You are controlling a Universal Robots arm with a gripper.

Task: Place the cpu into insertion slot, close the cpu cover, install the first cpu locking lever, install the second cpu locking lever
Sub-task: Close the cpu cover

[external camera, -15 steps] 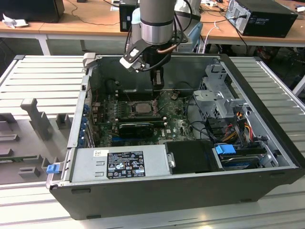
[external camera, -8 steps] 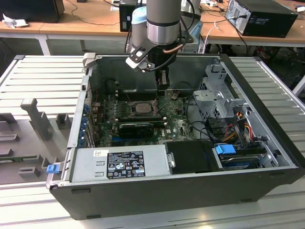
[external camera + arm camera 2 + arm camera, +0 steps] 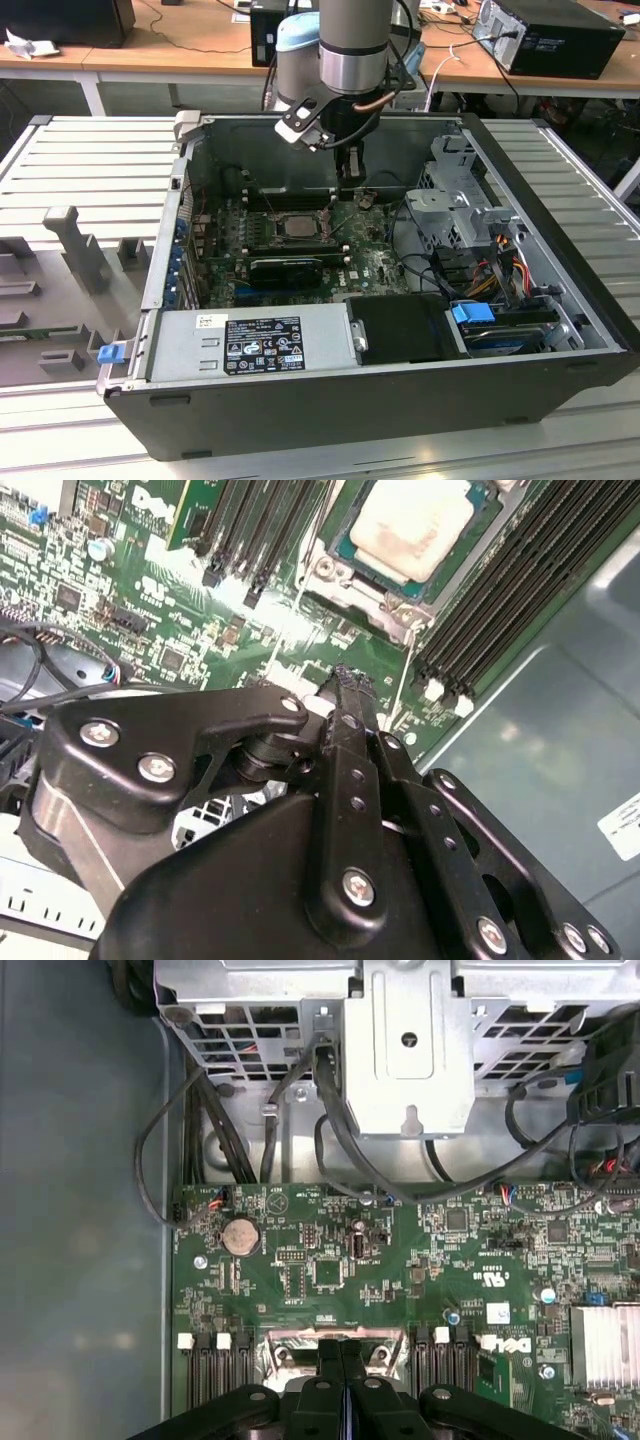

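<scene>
Gripper pinched together, empty — cpu sits within cpu cover window.

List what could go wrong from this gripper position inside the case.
1. The shut gripper looks low over the green board, near the memory slots; a sideways slip could scrape them.
2. The cpu lies close by. I cannot tell whether it is clamped, so a knock might shift it.
3. Loose black cables by the drive cage could snag the arm.
</scene>
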